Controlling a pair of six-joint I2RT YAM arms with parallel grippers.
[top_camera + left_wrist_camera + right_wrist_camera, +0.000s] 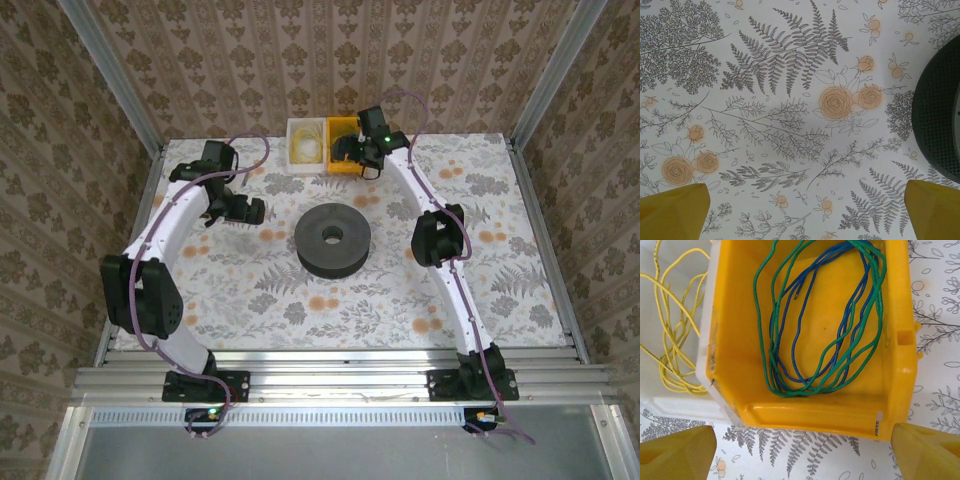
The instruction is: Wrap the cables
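The right gripper (802, 452) hangs released, its yellow fingertips (677, 452) spread to the lower corners of the right wrist view with nothing gripped. Just above them runs the near wall of the yellow bin (810, 412). Inside, a green cable (815, 385) and a blue cable (800, 315) lie in loose loops, the green one close to the near and right walls. A yellow cable (675, 340) lies coiled in the white bin (680, 407) touching it at the left. The left gripper (802, 215) is equally wide and unloaded over bare floral table (765, 125), with the black spool (940, 100) rim cutting in at the right edge
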